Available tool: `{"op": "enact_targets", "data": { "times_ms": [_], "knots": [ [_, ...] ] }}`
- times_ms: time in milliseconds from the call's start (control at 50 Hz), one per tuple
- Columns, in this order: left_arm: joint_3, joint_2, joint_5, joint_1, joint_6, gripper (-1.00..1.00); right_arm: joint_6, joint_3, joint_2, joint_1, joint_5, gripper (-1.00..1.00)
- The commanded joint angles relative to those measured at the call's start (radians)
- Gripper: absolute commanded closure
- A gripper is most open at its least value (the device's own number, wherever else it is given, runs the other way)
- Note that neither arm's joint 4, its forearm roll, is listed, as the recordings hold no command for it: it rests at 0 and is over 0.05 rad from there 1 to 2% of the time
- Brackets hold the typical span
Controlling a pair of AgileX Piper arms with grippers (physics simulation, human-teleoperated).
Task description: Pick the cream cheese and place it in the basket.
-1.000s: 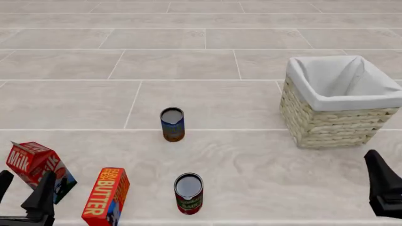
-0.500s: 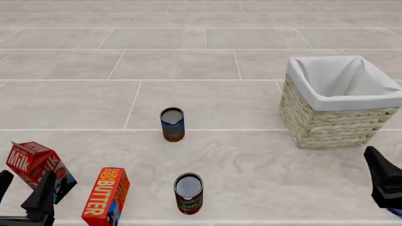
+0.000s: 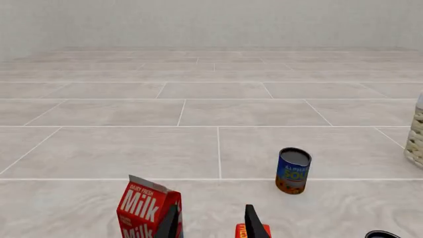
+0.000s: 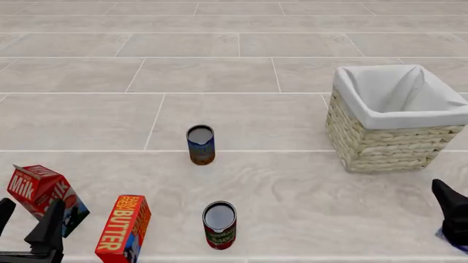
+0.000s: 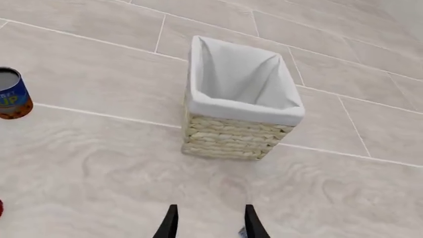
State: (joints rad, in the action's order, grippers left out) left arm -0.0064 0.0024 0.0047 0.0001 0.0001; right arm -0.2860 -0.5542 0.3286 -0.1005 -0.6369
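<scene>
The basket (image 4: 380, 143), pale woven wicker with a white cloth lining, stands at the right of the floor; the right wrist view shows it ahead of the fingers (image 5: 228, 139), apart from them. Only a thin blue sliver of the cream cheese (image 4: 444, 236) shows at the near right edge, tucked beside my right gripper (image 4: 455, 215). The same sliver peeks out by one finger in the right wrist view (image 5: 242, 231). My right gripper (image 5: 209, 225) is open, nothing between its fingers. My left gripper (image 4: 28, 220) rests open at the near left, beside the milk carton.
A red Milk carton (image 4: 35, 190) and an orange-red BUTTER box (image 4: 124, 227) stand near left. A blue can (image 4: 200, 144) sits mid-floor and a red can (image 4: 219, 224) nearer. The left wrist view shows the carton (image 3: 146, 210) and the blue can (image 3: 292, 170).
My right gripper has sunk lower toward the near right edge, and a blue sliver has come into sight beside it. The left arm and the other objects have not moved.
</scene>
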Motion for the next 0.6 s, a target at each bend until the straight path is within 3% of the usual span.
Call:
{"op": "enact_targets", "data": {
  "times_ms": [20, 280, 520, 600],
  "knots": [
    [0.000, 0.000, 0.000, 0.000, 0.000, -1.00, -0.085, -0.004, 0.037, -0.041, -0.066, -1.00],
    [0.000, 0.000, 0.000, 0.000, 0.000, -1.00, -0.160, 0.022, 0.106, -0.108, -0.051, -1.00],
    [0.000, 0.000, 0.000, 0.000, 0.000, -1.00, -0.294, 0.036, 0.215, -0.177, -0.032, -1.00],
    [0.000, 0.000, 0.000, 0.000, 0.000, -1.00, -0.314, 0.035, 0.249, -0.189, -0.016, -1.00]
  ]
}}
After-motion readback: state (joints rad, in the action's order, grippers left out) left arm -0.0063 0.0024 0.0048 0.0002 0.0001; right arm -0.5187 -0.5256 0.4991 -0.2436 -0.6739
